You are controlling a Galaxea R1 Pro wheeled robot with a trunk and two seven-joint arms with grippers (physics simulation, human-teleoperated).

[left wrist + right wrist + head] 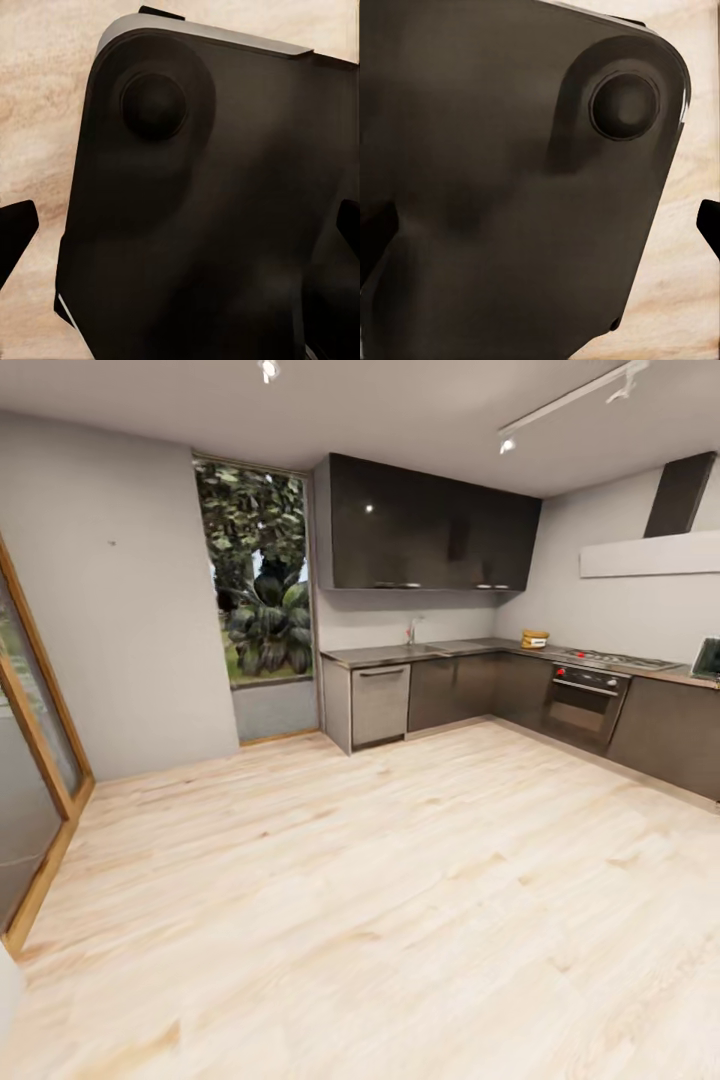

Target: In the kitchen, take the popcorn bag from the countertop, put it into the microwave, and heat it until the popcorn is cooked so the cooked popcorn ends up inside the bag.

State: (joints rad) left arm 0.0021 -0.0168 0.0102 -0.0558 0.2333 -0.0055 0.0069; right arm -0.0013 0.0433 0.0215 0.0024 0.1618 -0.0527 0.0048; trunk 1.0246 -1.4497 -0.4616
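Across the room, the grey countertop (470, 648) runs along the far wall and turns down the right wall on dark cabinets. A small tan thing (535, 639) stands on it in the corner; it looks like the popcorn bag but is too small to be sure. The microwave (708, 658) peeks in at the right edge, pale with dark glass. No popcorn shows. In the left wrist view my left gripper (180, 232) is open, fingertips (15, 234) spread wide over a dark part of my own body. My right gripper (540, 225) is open the same way, holding nothing.
A wide pale wooden floor (380, 900) lies between me and the cabinets. A steel built-in oven (585, 703) with a hob above sits in the right run, a dishwasher (380, 703) at the left end. A tall window (258, 575) and a wood-framed door (35, 760) are on the left.
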